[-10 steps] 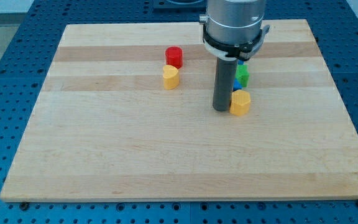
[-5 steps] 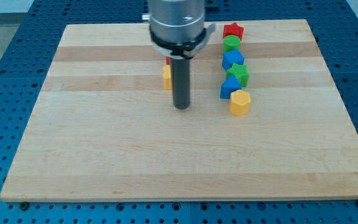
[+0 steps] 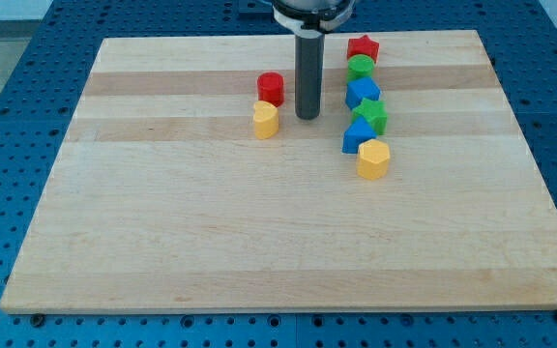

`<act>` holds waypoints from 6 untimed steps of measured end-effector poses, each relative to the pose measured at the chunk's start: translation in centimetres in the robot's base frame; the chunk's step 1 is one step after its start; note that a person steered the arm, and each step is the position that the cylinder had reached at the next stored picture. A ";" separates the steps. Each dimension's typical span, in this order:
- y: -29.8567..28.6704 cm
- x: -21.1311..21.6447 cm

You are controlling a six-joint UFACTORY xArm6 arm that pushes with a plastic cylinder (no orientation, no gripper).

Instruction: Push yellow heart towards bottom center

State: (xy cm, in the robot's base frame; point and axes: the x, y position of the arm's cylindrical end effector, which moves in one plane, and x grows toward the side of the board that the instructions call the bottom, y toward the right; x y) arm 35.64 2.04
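The yellow heart [image 3: 266, 120] lies on the wooden board above the middle, just below a red cylinder [image 3: 271, 88]. My tip [image 3: 307, 117] rests on the board to the heart's right, at about the same height in the view, with a small gap between them. It stands between the heart and a column of blocks at the view's right. The rod rises straight up out of the view's top.
The column at the right runs from top to bottom: a red star [image 3: 363, 47], a green round block [image 3: 361, 67], a blue block [image 3: 363, 93], a green block [image 3: 369, 116], a blue triangle [image 3: 358, 136] and a yellow hexagon [image 3: 373, 159]. The board's edge [image 3: 278, 307] runs along the bottom.
My tip went from beside the yellow hexagon leftward to below the heart, then up and to the right, to the heart's right side. No block has moved.
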 end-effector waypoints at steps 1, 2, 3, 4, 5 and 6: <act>-1.8 -0.7; -5.3 -0.7; -7.6 -0.7; -7.6 -0.7; -7.6 0.3; -7.6 3.1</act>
